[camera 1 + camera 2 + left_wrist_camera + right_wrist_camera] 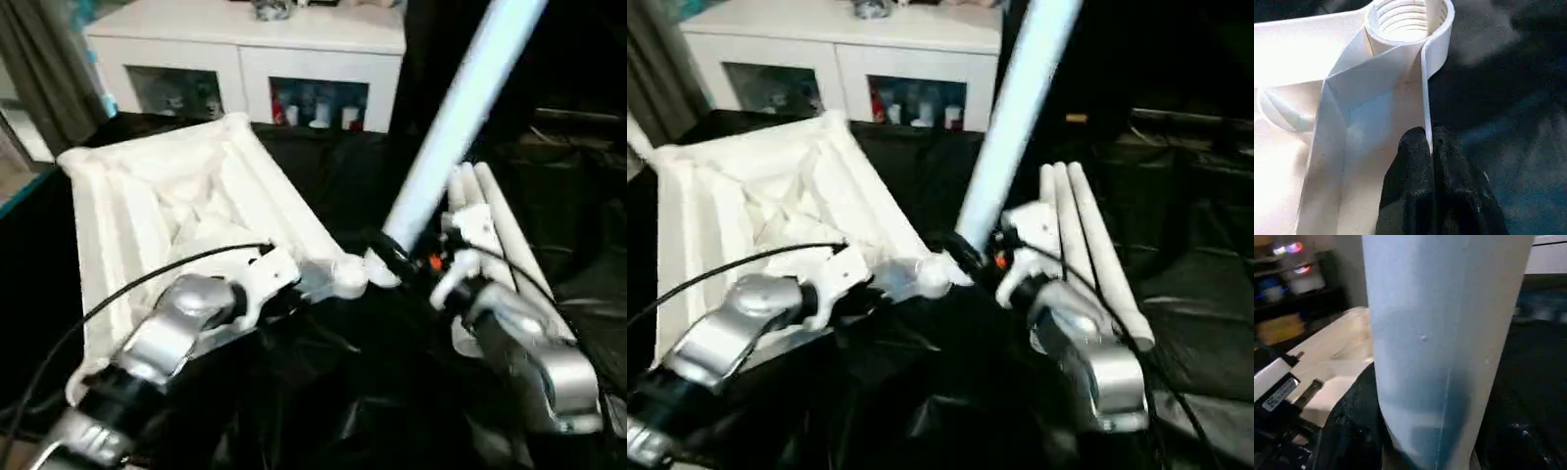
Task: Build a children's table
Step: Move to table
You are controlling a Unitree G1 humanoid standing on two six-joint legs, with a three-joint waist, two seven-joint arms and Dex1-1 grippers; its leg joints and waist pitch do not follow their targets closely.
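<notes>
Black fingers (1415, 171) of my left gripper (1429, 147) pinch the thin rim (1425, 93) of the upturned top (157, 196), just below its corner socket (1408, 22). My right gripper (411, 257) clasps one leg (460, 108), tilted, its foot end near that socket. I judge I must hold the top steady, stand the leg straight over the threaded, empty socket, then twist. Spare legs (500, 230) lie on the black sheet (323, 392) beside my right arm. Behind, a cabinet (245, 59) holds small items.
</notes>
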